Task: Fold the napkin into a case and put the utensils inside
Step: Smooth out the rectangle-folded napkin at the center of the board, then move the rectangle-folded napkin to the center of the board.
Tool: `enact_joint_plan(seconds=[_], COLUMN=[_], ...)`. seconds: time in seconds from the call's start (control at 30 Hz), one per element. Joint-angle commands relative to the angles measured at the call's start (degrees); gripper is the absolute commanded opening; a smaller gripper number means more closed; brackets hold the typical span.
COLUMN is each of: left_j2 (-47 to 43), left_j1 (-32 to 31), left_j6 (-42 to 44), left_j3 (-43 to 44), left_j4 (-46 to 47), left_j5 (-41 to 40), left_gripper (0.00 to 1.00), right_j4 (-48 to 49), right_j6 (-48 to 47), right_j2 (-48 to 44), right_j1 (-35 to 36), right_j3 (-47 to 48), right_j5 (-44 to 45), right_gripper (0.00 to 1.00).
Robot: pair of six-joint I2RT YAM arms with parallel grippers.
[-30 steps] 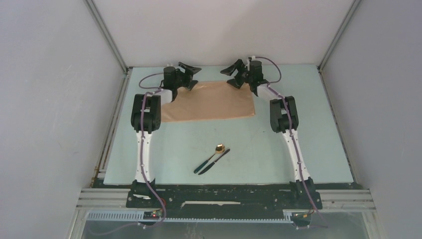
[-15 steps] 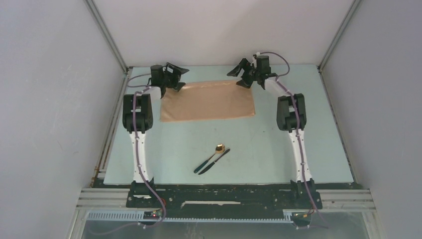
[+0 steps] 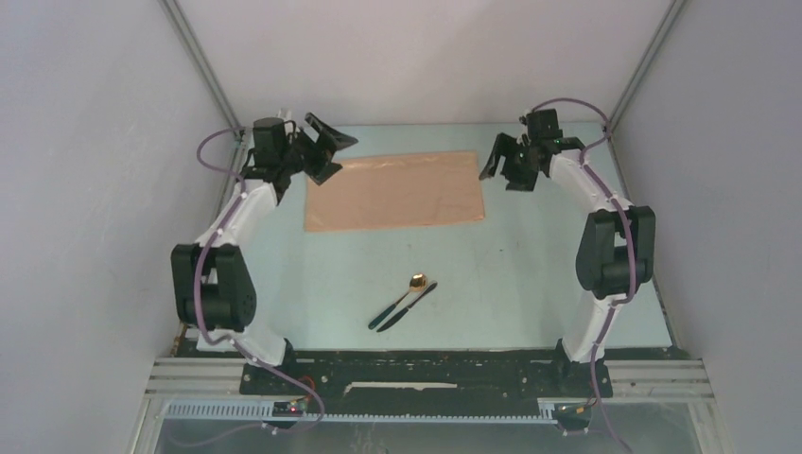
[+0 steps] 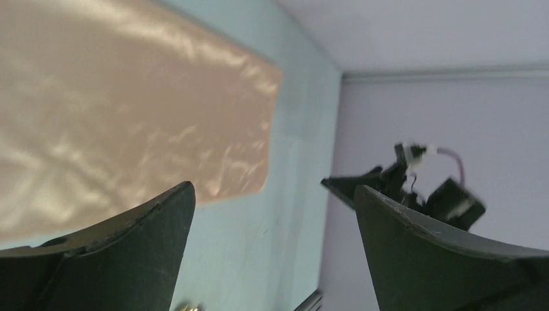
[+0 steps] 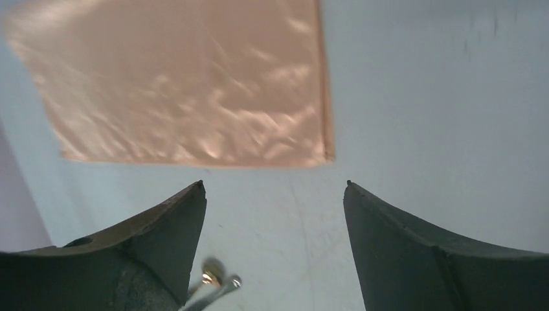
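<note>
Both arms have swung outward, off the napkin. From above, we see it lying flat by the far edge of the worktop, utensils nearer the near edge, left end effector and right end effector flanking it. Left wrist: jaws released, empty. Right wrist: likewise. We judge folding is underway; next we need fresh grips on an edge to fold again.

Bright diffuse light; sheen on napkin; wrist views blurred.

High rear view and 2 wrist cameras share the napkin.
</note>
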Motion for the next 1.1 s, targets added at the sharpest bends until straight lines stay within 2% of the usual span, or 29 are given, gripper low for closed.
enact_joint_plan(seconds=[0.0, 0.07, 0.2, 0.4, 0.7, 0.8, 1.07], left_j2=[-11.07, -16.49, -24.39, -31.22, -30.68, -30.30, -30.09], left_j1=[-2.50, -3.43, -4.23, -4.38, -4.35, -4.36, -3.92], left_j6=[13.87, 17.47, 23.01, 25.89, 30.07, 30.24, 30.70], left_j3=[-8.52, -12.23, -14.96, -17.76, -16.71, -17.78, -18.73], left_j4=[-15.87, -19.52, -25.41, -27.36, -27.59, -26.26, -25.96], left_j5=[0.87, 0.01, -2.72, -4.94, -8.71, -8.52, -7.27], left_gripper=[1.00, 1.00, 1.00, 1.00, 1.00, 1.00, 1.00], right_j4=[-2.83, -2.81, -0.60, 3.70, -5.62, -8.46, -15.43], right_j6=[0.86, 3.28, 7.85, 12.25, 11.05, 10.22, 9.11], right_j2=[-1.47, -0.70, 1.26, 3.84, 11.82, 13.51, 16.43], right_j1=[-0.89, -1.02, -0.29, 0.46, 6.14, 7.95, 10.59], right_j3=[-8.25, -8.85, -10.21, -12.43, -1.10, 1.46, 6.89], right_j5=[3.53, 3.79, 4.26, 4.76, 16.38, 21.24, 27.91], right_gripper=[0.82, 0.77, 0.74, 0.66, 0.66, 0.60, 0.55])
